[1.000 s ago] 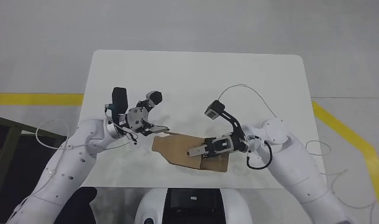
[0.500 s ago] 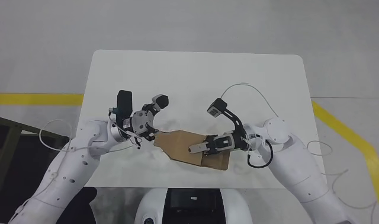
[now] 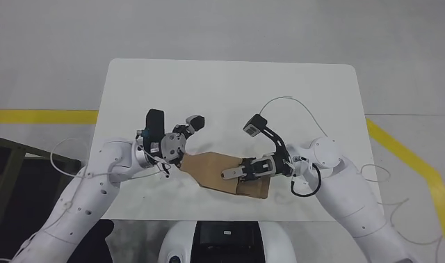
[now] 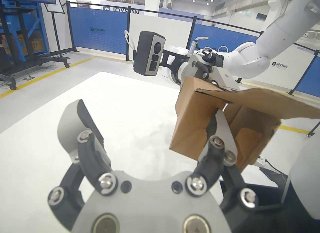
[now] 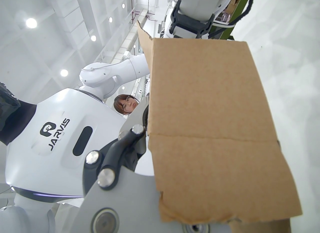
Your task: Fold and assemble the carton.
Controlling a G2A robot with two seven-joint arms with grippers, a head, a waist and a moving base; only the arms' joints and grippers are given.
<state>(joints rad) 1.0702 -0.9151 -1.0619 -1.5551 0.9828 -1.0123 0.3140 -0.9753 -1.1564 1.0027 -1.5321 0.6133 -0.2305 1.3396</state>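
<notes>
Top view: the carton (image 3: 212, 167) sits over the near part of the table (image 3: 139, 89), between my two grippers. Its underside is clear of the tabletop.

My right gripper (image 3: 233, 173) is clamped on the carton's wall at the end nearer my right arm, with one finger lying along the upper face. Right wrist view: one finger (image 5: 136, 125) presses against the panel's edge. The brown panel hides the other finger.

My left gripper (image 3: 186, 143) has its jaws spread wide and grips nothing. Left wrist view: one finger (image 4: 220, 128) is inside the carton's open end, against the side wall. The other finger (image 4: 80, 121) stands well apart, over bare tabletop.

Carton state: partly opened into a tube, with the open end facing my left gripper.

In the way:
- A loose flap (image 4: 270, 103) with a ragged edge juts out over the opening.
- My right wrist's camera (image 4: 148, 53) sits just beyond the carton.

Around:
- A thin white cable (image 3: 285, 100) loops over the table from my right arm.
- Yellow floor tape (image 3: 49, 115) runs beside the table.
- Blue barrier panels (image 4: 100, 31) stand beyond the table.
</notes>
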